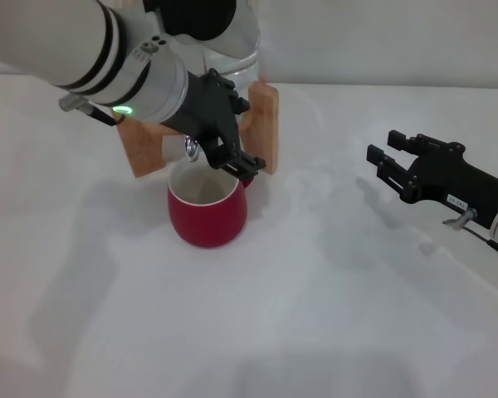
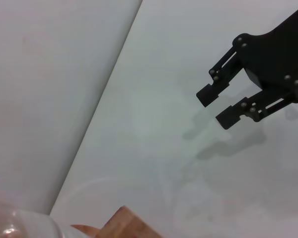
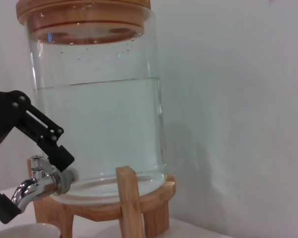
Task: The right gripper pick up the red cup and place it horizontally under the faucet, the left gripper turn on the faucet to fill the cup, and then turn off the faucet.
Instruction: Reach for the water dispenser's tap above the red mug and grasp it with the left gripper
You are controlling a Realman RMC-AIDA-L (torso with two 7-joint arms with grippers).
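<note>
Head view: the left gripper (image 1: 224,153), on a white black-banded arm reaching down from the upper left of the frame, sits at the chrome faucet (image 1: 191,149), jaws apart around its lever. Just below stands the red cup (image 1: 207,211), upright, glossy and rounded, white inside. Behind, the clear glass jar (image 3: 97,99) rests on a wooden stand (image 3: 129,203). At right, the right gripper (image 1: 386,162) hovers over the white counter (image 1: 315,315), jaws apart.

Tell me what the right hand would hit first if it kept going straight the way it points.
Probably the wooden stand under the water jar: the right hand, open, points across bare table toward it. Depth is uncertain.
</note>
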